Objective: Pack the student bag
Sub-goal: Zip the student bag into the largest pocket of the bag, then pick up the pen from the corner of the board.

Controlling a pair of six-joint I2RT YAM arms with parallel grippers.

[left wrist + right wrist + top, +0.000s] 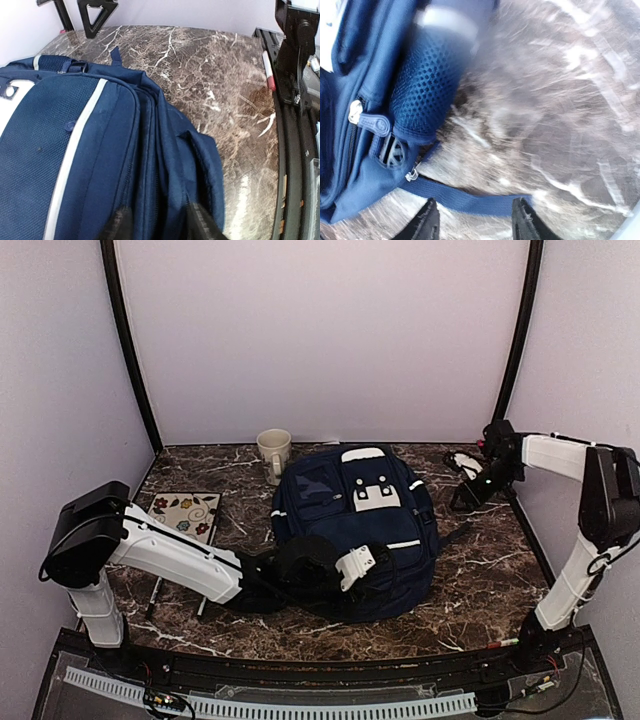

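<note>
The student bag [355,530] lies flat mid-way along the bench [480,580], soft and floppy (probably light unfilled). Left gripper [157,225] jaws apart over its side; right gripper [475,220] jaws apart above a loose strap [470,200]. Best hold: top handle [362,453].

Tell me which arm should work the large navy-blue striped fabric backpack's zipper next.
Left, probably. The left gripper hangs directly over the zipper seams of the backpack, jaws apart. The right gripper sits off beside its mesh side pocket, over a loose blue strap on the marble table.
</note>
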